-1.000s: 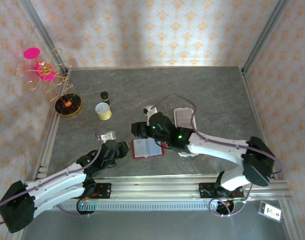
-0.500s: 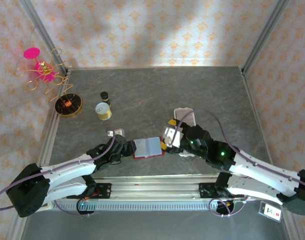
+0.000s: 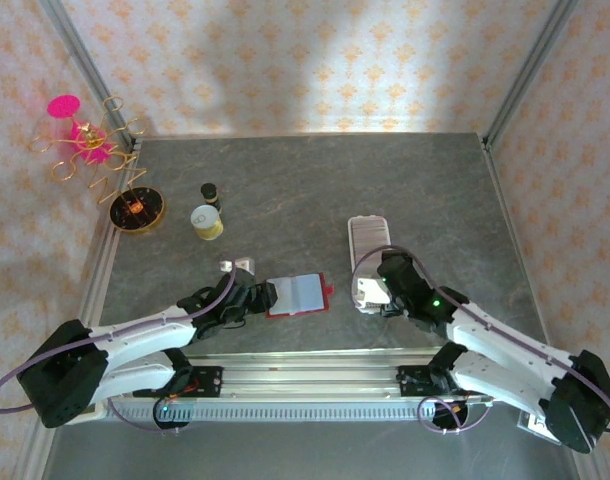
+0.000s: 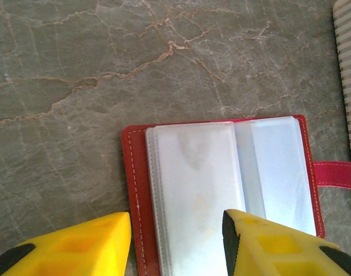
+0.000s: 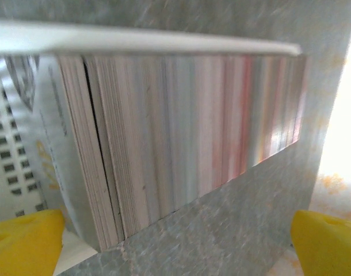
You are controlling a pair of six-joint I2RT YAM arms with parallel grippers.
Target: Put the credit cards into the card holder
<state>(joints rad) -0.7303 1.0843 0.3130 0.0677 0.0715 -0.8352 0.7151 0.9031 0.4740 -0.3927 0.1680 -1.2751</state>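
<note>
Card holder [image 3: 297, 295] lies open at the worktop's [image 3: 285, 190] near centre; I cannot tell whether any sleeve is filled. Left pincer [image 4: 175, 244], apart, straddles its left half. Right pincer [image 5: 176, 241], wide apart, brackets the stacked credit cards [image 5: 181, 126] just right of it: loading is likely mostly left.

Robot lab test booth, wallpapered panel walls [image 3: 315, 60], aluminium frame posts [image 3: 525, 70], grey stone-look tabletop [image 3: 285, 180]
</note>
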